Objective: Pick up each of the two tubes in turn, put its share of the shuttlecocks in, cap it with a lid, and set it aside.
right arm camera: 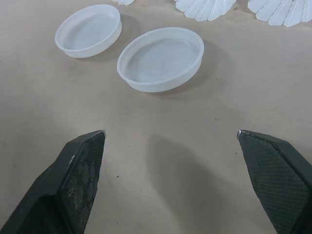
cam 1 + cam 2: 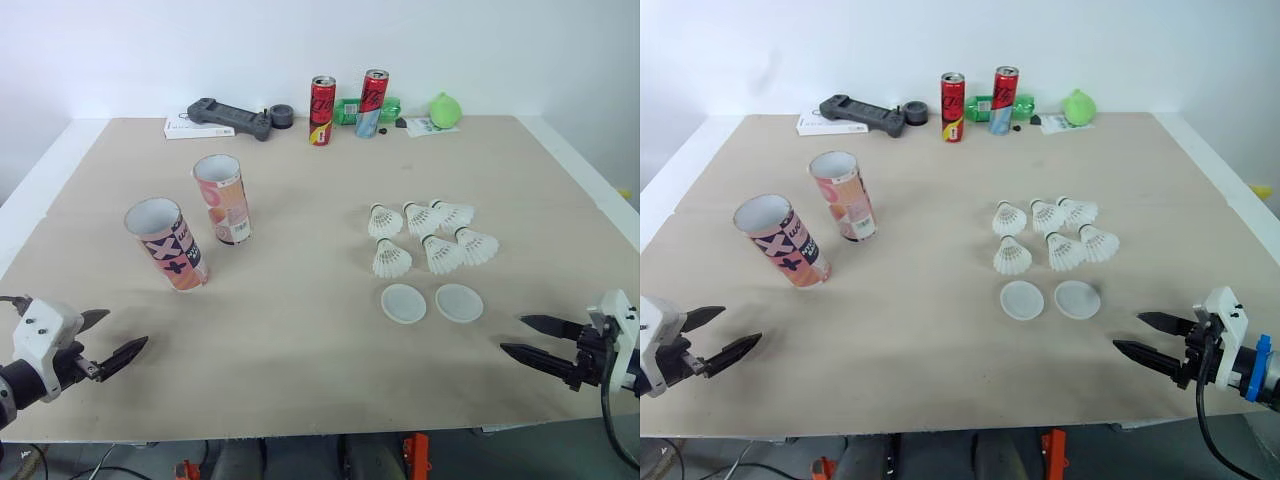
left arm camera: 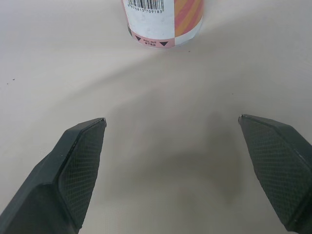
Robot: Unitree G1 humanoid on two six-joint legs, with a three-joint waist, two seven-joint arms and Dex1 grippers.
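Two open tubes stand on the table at the left: a pink one with black X marks (image 2: 167, 243) nearer me, whose base with a barcode (image 3: 163, 22) lies ahead of my left fingers, and a pink-orange one behind it. Several white shuttlecocks (image 2: 428, 237) lie in a cluster at the right. In front of them rest two translucent lids (image 2: 403, 303) (image 2: 459, 302), both upside down (image 1: 161, 58) (image 1: 88, 30). My left gripper (image 2: 120, 339) hovers open near the front left edge. At the front right, my right gripper (image 2: 522, 336) is open too, just short of the lids.
Along the back edge stand two red cans (image 2: 322, 110) (image 2: 372, 103), a black controller (image 2: 230, 116), a roll of tape (image 2: 282, 116), a green bottle (image 2: 350, 110) and a green ball (image 2: 445, 109). The table's (image 2: 300, 360) middle is bare tan board.
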